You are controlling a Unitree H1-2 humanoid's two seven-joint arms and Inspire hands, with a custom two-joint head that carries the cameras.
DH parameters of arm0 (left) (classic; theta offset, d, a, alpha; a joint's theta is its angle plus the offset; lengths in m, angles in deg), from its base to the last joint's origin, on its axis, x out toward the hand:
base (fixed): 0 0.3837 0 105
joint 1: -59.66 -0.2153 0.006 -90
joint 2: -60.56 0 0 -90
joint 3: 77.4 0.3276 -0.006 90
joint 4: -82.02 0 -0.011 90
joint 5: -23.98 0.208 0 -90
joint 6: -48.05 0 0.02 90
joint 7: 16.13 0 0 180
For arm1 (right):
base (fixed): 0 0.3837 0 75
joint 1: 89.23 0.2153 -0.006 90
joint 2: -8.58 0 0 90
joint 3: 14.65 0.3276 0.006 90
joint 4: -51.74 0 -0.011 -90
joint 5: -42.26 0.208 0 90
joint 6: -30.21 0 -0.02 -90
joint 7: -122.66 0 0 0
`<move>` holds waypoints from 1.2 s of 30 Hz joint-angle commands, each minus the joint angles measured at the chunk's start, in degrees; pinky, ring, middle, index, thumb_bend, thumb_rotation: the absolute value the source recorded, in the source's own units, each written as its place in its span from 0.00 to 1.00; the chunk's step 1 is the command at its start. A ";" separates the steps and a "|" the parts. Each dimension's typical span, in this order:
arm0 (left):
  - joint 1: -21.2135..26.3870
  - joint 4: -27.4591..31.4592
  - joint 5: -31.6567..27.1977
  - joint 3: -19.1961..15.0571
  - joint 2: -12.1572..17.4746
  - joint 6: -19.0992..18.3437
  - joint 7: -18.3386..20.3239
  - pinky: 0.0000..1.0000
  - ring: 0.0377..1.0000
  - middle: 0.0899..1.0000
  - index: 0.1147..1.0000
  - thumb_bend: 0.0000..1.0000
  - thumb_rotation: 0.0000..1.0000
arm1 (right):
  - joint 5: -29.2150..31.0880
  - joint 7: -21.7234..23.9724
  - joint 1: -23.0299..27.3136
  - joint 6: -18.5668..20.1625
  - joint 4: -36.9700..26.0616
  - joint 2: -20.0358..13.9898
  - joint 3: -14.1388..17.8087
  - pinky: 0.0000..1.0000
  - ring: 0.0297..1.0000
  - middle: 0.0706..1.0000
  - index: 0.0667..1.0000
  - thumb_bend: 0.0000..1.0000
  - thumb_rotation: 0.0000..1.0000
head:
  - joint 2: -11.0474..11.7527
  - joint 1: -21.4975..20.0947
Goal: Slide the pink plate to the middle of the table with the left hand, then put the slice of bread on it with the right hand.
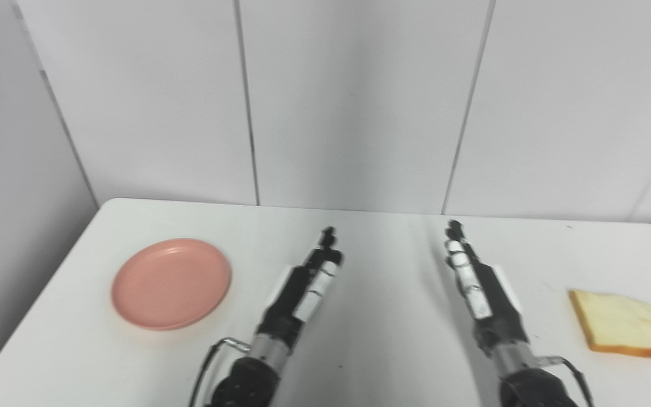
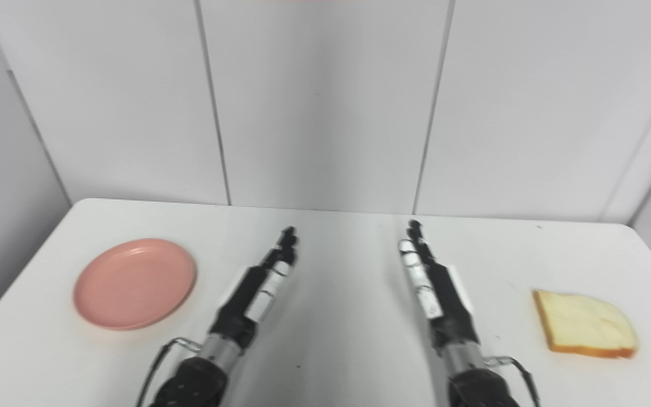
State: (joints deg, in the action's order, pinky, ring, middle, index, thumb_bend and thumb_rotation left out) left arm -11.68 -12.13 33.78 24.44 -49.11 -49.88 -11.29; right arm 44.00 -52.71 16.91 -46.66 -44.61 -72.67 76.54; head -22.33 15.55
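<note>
The pink plate [image 1: 171, 284] lies flat at the left of the frame, a little below mid-height, on the white worktop [image 1: 382, 339]. It is empty, and it sits well off to the left rather than in the middle, so by these views the slide has not begun. Nothing touches it.

The slice of bread [image 1: 622, 324] lies flat at the lower right of the frame, close to the right border, well apart from the plate and untouched.

Between the two, in the lower centre of the frame, both arms come up from the bottom edge. The left hand [image 1: 308, 285] points toward the top of the frame with its fingers stretched out straight and close together; it holds nothing and is near the plate's right rim but clear of it. The right hand [image 1: 475, 282] is posed the same way, fingers extended and empty, well short of the bread.

As I judge it, the whole task remains: first the left hand must reach the plate and push it toward the centre, where the hands now are, and then the right hand must fetch the bread and set it on the plate.
</note>
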 commanded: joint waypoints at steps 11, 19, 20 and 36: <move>4.16 -3.51 -5.14 -1.00 -3.41 6.03 0.53 1.00 1.00 1.00 1.00 0.66 1.00 | 1.10 -0.31 0.83 -0.73 -3.58 -0.31 0.73 1.00 1.00 1.00 1.00 0.13 1.00 | 0.21 3.05; 4.30 -2.90 -4.69 -0.72 -3.20 6.15 0.04 1.00 1.00 1.00 1.00 0.62 1.00 | 0.55 -0.38 0.88 0.59 -4.56 -0.31 0.66 1.00 1.00 1.00 1.00 0.12 1.00 | -0.03 3.61; 4.28 -2.60 -3.94 -0.54 -3.05 5.86 -0.27 1.00 1.00 1.00 1.00 0.63 1.00 | 0.58 -0.39 0.87 0.80 -4.67 -0.30 0.68 1.00 1.00 1.00 1.00 0.12 1.00 | -0.03 3.61; 6.67 13.16 -8.54 -7.91 -0.06 2.94 -0.93 1.00 1.00 1.00 1.00 0.58 1.00 | 1.70 0.15 1.08 2.39 -5.34 -0.79 1.28 1.00 1.00 1.00 1.00 0.09 1.00 | -0.46 4.74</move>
State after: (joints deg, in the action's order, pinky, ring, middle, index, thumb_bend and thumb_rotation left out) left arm -8.27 -1.80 25.98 17.05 -49.81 -48.93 -12.62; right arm 45.20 -52.76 16.77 -43.68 -47.85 -72.92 77.37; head -22.76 20.21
